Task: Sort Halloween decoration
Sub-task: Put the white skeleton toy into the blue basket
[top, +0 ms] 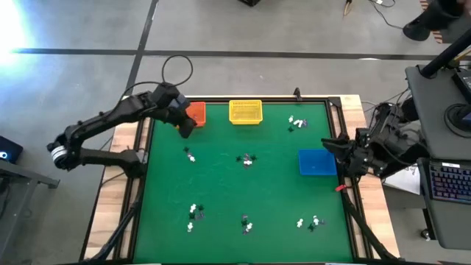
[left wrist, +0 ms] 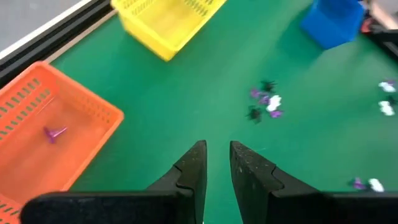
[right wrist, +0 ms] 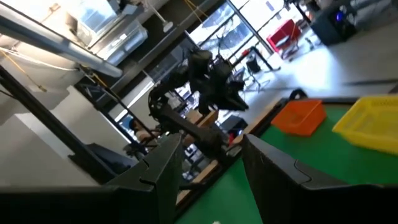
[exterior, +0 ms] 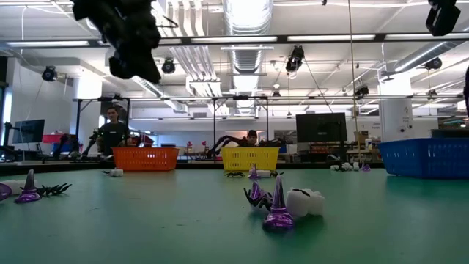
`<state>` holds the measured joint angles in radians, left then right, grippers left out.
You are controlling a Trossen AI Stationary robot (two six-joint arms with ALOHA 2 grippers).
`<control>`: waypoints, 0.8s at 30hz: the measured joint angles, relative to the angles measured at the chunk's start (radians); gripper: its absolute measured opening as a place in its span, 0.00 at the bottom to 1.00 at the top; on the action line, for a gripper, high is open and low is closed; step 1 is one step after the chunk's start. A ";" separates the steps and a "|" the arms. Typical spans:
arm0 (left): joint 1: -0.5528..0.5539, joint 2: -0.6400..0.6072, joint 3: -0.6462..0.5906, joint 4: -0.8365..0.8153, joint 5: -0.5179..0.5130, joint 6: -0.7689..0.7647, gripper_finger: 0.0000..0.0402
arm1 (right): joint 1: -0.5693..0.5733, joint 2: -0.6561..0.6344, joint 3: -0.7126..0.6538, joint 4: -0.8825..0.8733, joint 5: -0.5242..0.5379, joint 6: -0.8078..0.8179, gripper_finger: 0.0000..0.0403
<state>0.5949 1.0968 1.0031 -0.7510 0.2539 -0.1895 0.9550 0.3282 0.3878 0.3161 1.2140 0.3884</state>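
Hovering beside orange basket (top: 196, 112): left claw (top: 187, 131), empty.

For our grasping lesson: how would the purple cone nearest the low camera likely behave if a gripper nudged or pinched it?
The purple cone stands upright, tall over a small flared base, so a nudge would probably tip it. It looks tiny, likely very light. Its tapered sides might slip from a pinch.
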 joint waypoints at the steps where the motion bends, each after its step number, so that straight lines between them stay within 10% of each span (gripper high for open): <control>1: -0.012 -0.015 0.000 0.000 0.000 0.000 0.13 | 0.000 0.021 0.000 0.000 0.000 0.026 0.40; 17: -0.180 -0.152 -0.002 -0.037 0.000 0.054 0.13 | 0.000 0.315 0.000 0.002 0.030 0.559 0.40; 24: -0.213 -0.181 -0.002 -0.036 0.001 0.097 0.13 | 0.000 0.389 0.016 -0.005 0.042 0.541 0.39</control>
<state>0.3820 0.9158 1.0008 -0.7874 0.2546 -0.0922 0.9553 0.7168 0.4036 0.3110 1.2564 0.9294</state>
